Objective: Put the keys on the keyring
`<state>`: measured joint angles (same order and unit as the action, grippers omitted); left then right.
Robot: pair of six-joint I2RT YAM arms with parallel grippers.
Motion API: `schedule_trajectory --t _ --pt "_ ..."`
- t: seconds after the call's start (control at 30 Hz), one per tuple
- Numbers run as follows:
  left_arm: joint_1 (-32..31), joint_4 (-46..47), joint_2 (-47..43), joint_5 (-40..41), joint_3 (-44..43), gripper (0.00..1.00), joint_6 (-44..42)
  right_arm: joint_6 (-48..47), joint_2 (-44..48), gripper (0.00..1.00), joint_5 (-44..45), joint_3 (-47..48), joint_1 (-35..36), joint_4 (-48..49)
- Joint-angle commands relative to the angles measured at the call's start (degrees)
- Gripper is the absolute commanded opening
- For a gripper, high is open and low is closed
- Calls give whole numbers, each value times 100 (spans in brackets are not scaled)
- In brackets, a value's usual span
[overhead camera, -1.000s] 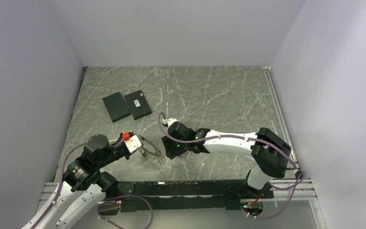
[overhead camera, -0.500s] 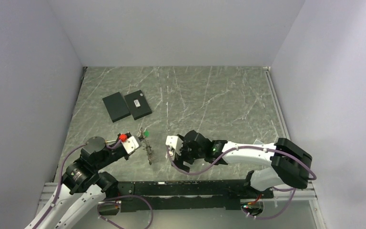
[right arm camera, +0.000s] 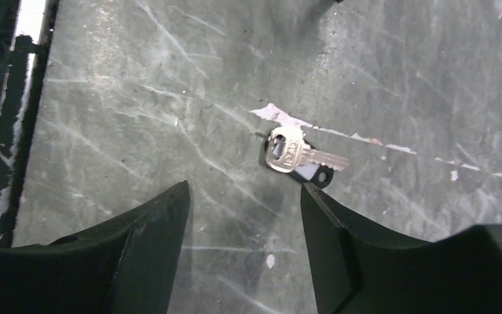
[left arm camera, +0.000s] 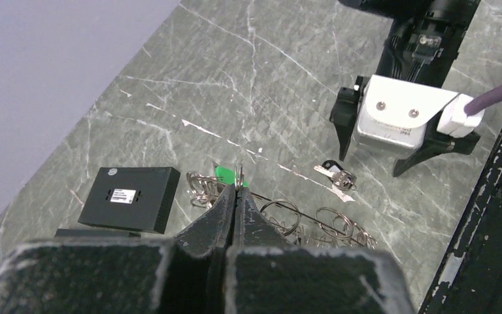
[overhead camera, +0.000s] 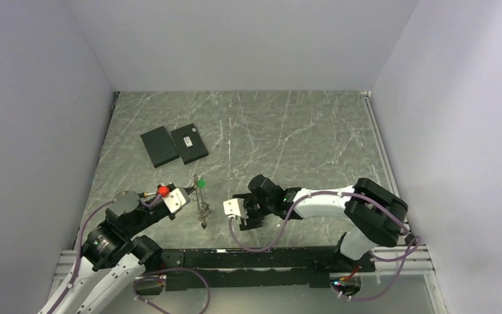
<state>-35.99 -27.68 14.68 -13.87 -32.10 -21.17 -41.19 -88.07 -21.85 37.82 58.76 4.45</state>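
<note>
Currently, my left gripper (left arm camera: 235,195) has its jaws pressed fully together. They pinch the keyring (left arm camera: 239,174), a small thin metal ring that stands upright out of the fingertips at the centre of the left wrist view. The small green tag (left arm camera: 222,174) lies just left of the ring. The grey chain of wire loops (left arm camera: 314,222) hangs in the air toward the lower right of that frame.

My right gripper (right arm camera: 245,190) holds its jaws wide apart and grips nothing. Its two black fingers (right arm camera: 147,252) fill the lower corners of the right wrist view. A small silver metal key with a black head (right arm camera: 291,154) lies flat on the grey-green marbled table (right arm camera: 137,98) at the centre of that frame. It sits beyond the gap between the fingertips, nearer the right-hand finger, and touches neither. A white streak (right arm camera: 276,112) on the table runs just above the key.

Seen from the left wrist, the key lies right of centre, between the keyring and the right gripper and apart from the chain.

Two flat black rectangular plates (overhead camera: 159,146) lie side by side in the upper left of the top view, well apart from both grippers.
</note>
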Motion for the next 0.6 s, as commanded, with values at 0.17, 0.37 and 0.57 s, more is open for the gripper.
schedule_trajectory --t 0.17,0.37,0.57 --pt "-5 412 -219 61 -8 0 131 -671 -415 59 -525 609 21 194" --pt "-4 463 -303 105 33 0 155 -770 -658 55 -628 755 48 28" --pt "-4 492 -360 165 68 0 166 -810 -814 44 -600 851 56 -33"
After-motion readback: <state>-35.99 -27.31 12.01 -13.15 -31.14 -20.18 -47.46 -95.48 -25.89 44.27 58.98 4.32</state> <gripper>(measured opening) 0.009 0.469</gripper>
